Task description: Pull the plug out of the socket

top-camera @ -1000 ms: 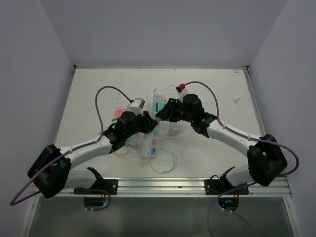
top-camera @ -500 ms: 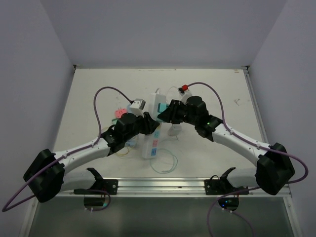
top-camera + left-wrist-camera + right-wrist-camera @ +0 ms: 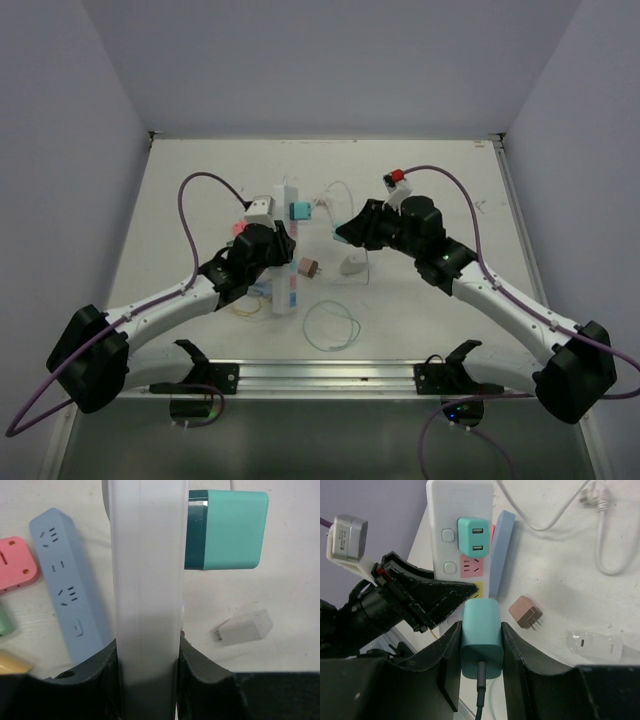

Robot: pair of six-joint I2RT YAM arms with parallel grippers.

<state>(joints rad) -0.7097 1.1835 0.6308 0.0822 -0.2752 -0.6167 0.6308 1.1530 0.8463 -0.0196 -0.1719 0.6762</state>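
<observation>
Pulling back paid off: a second ago both grippers were bunched at the white power strip [image 3: 288,250]; now the right gripper [image 3: 480,630] sits well to the right of the strip, jaws clamped on the corded teal plug [image 3: 480,647]. In the right wrist view the plug is clear of the strip's face, pins hidden. The left gripper [image 3: 147,655] is pinched narrow on the strip's edge, and the strip has swung left with it. A teal USB adapter [image 3: 225,530] is still seated in the strip, near its far end. We judge the pull done for the corded plug. If the adapter counts too, one more pull remains.
</observation>
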